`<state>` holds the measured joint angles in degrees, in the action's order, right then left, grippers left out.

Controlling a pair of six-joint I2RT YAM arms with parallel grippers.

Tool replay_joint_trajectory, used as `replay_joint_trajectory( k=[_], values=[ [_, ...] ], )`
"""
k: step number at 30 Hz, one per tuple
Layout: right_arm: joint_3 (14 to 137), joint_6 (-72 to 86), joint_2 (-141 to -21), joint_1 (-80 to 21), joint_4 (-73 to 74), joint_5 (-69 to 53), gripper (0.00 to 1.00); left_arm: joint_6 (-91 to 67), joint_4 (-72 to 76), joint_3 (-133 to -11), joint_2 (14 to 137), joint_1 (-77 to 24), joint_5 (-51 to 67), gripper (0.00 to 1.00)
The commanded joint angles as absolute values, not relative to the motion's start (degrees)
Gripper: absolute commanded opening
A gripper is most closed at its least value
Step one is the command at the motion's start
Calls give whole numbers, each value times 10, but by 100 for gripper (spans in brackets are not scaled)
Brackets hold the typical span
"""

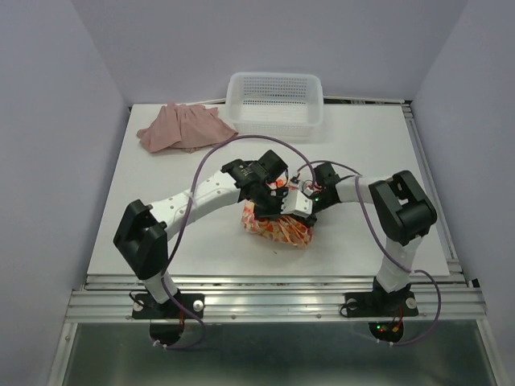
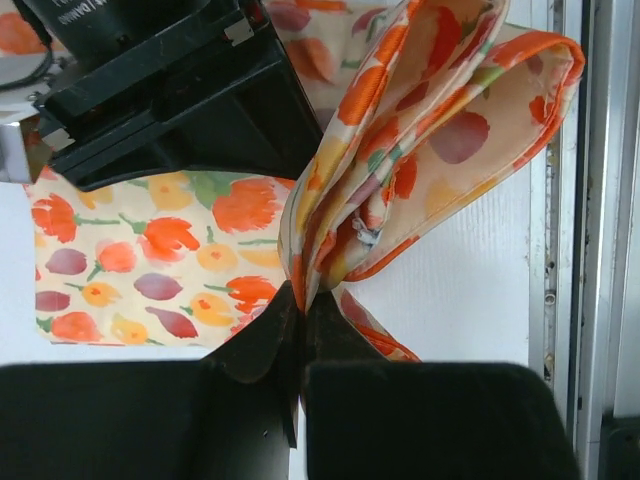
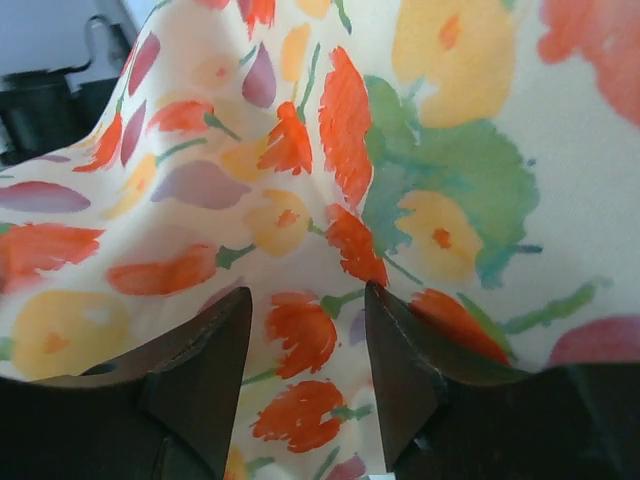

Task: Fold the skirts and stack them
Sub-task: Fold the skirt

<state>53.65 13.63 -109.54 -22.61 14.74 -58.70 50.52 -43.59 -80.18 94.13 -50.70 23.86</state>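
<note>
Two skirts, well apart: pink skirt crumpled far left near basket, printed skirt at table centre. Pinched tight in left gripper: its bunched edge. Over cloth, right gripper half spread, clamping nothing. Risk: fold collapsing if pulled by that single pinch.

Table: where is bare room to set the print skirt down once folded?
Widest bare patch: far right, between the basket and the right arm. Another lies left, between the pink skirt and the left arm. Crowded at the centre, where both work the print skirt.
</note>
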Motion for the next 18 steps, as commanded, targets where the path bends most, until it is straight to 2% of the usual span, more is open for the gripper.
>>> replay_joint_trajectory(
  k=[1,8,18],
  values=[
    [597,58,-1036,-231,230,-469,57,540,-483,-831,937,-503,281,0],
    [717,62,-1017,-224,246,-456,63,544,-504,-800,912,-504,329,0],
    [870,7,-1155,-191,260,-392,67,538,-519,-794,895,-515,336,0]
  ],
)
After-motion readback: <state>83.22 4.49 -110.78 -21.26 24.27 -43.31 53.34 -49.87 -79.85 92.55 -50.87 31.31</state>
